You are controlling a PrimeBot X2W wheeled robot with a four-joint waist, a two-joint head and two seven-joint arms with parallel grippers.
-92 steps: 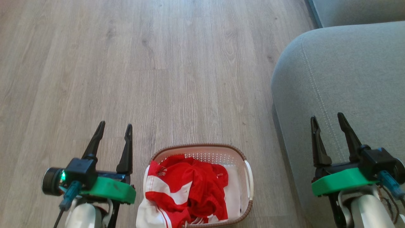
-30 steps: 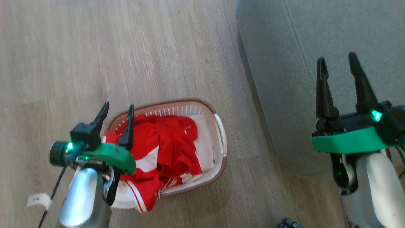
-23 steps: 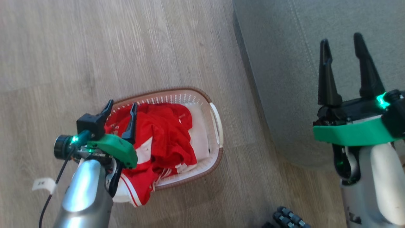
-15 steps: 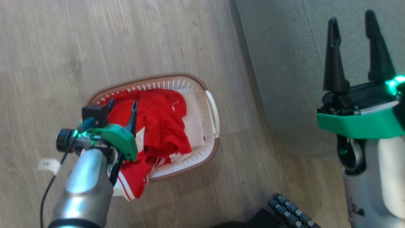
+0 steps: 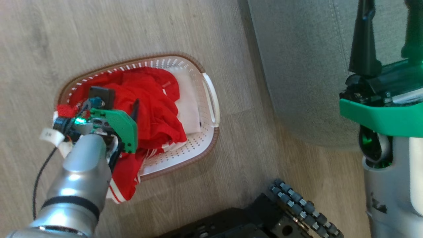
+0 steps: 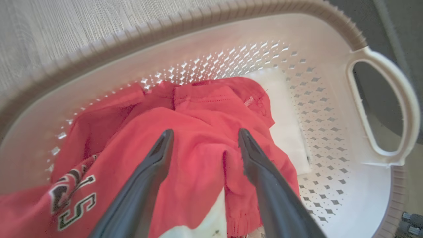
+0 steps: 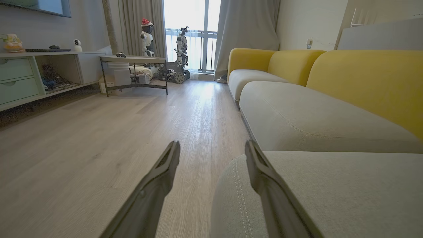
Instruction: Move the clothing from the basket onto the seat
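The basket (image 5: 211, 138) stands on the wooden floor left of the grey seat (image 5: 297, 66). The red clothing (image 5: 155, 109) fills it and hangs over the near left rim. My left gripper (image 5: 120, 99) is coming down above the basket, open. In the left wrist view its fingertips (image 6: 205, 132) straddle a fold of the clothing (image 6: 198, 112), still well above the fabric, not yet in the basket (image 6: 198, 23). My right gripper (image 5: 386, 19) is held open above the seat's edge, holding nothing. In the right wrist view it (image 7: 212, 143) points along the seat (image 7: 330, 185).
A white liner sheet (image 6: 284, 109) lies under the clothing by the basket's handle (image 6: 383, 99). My base with its black wheels (image 5: 297, 201) is close to the basket. Yellow backrests (image 7: 363, 79), a round side table (image 7: 134, 59) and a low cabinet (image 7: 33, 76) stand farther off.
The head camera has tilted down and turned. My left gripper has lowered from beside the basket to above it, over the clothing. Both grippers have stayed open.
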